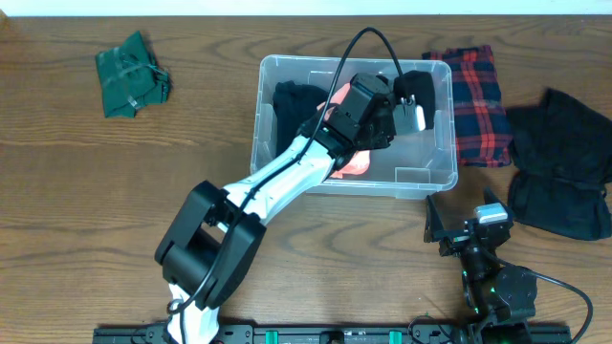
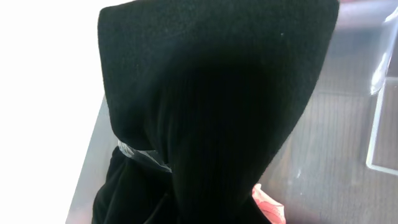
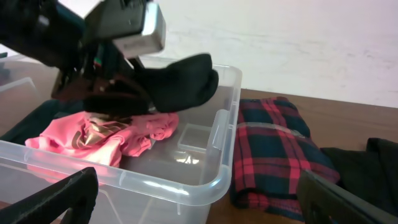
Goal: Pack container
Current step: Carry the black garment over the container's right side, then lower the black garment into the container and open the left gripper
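1. Container (image 1: pixel 426 182) sits mid-table, just beyond the right hand (image 1: pixel 461 218). That hand rests off the container's near right corner, its fingers spread wide with nothing between them.
2. Its long axis runs left to right across the table (image 1: pixel 76 191). The left arm crosses the container's near wall at a slant, which puts the left hand (image 1: pixel 402 100) over the container's right half, so this arm is plainly the nearer one.
3. The left hand pinches a black knit garment (image 3: pixel 183 81). Cloth hides the fingers in its own wrist view, so I judge the pinch from the cloth jutting out of the hand.
4. Below that garment the container's right half shows bare floor. A pink garment (image 1: pixel 356 164) lies in the container's middle and a dark garment (image 1: pixel 292 100) at its left end. The coming move looks like a plain lowering and release, with little sideways travel needed.
5. Just beside the container's right wall lies a plaid garment (image 1: pixel 475 91), with a black heap (image 1: pixel 564 162) further right. A green garment (image 1: pixel 131 75) lies well apart from the container's left end.
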You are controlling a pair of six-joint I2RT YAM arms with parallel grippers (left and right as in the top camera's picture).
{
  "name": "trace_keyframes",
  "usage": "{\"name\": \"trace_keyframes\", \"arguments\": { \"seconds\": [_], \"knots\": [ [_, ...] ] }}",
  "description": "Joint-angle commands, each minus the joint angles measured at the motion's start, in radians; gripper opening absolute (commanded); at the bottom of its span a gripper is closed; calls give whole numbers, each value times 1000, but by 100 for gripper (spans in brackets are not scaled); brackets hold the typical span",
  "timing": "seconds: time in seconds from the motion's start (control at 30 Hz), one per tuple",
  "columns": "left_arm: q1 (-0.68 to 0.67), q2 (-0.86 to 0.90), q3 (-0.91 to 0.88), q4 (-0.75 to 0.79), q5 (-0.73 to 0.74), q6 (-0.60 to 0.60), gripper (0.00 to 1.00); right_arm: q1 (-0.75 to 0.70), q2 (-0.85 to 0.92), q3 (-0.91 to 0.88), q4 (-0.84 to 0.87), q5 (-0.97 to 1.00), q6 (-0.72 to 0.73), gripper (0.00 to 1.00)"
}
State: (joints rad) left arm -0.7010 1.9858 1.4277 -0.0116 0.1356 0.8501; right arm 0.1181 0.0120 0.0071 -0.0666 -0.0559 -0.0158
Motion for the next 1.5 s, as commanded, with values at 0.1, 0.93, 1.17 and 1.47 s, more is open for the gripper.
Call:
{"name": "trace_keyframes", "arguments": {
  "seconds": [0.1,0.93,1.17,1.47],
  "knots": [
    [0,10,16,23,14,13,21,8,-5,-2,-3,0,-16,99],
    [-13,10,16,87,134,9,84,8,-5,-2,-3,0,-16,99],
    [-12,-28,16,121,29,-35,94,8,-5,-2,-3,0,-16,99],
    [-14,-155,16,87,33,-333,72,8,-5,-2,-3,0,-16,99]
  ]
}}
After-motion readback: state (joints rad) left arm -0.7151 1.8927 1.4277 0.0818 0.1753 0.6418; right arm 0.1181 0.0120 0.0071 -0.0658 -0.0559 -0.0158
